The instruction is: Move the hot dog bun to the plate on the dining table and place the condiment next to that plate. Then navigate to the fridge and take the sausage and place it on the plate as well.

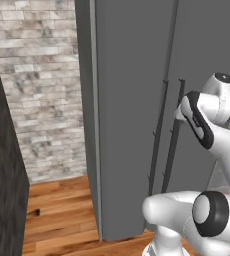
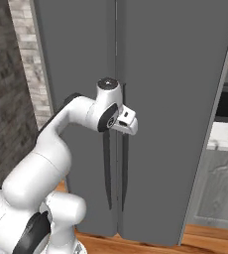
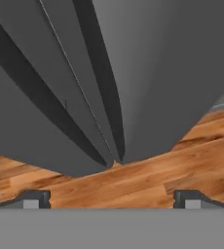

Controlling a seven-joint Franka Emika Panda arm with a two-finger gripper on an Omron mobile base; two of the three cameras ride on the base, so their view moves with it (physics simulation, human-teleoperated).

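The fridge [image 2: 175,99] stands tall and grey with both flat doors shut, on a wooden floor [image 3: 148,180]. Left of the fridge runs a pale brick wall [image 1: 42,85]. Two dark door handles [image 2: 115,168] hang at the fridge's centre seam. The gripper [image 3: 111,197] sits just before those handles, its fingertips [image 3: 36,198] spread wide apart, holding nothing.

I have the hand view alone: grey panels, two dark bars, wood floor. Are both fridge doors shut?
Observer: Yes. The right base view shows the tall grey fridge with both flat doors closed.
Operator: Where's my pincer along those bars?
Observer: The open pincer is near the upper part of the two dark vertical handles, in front of the right one.
Operator: Anything beside the fridge?
Observer: A pale brick wall on its left.
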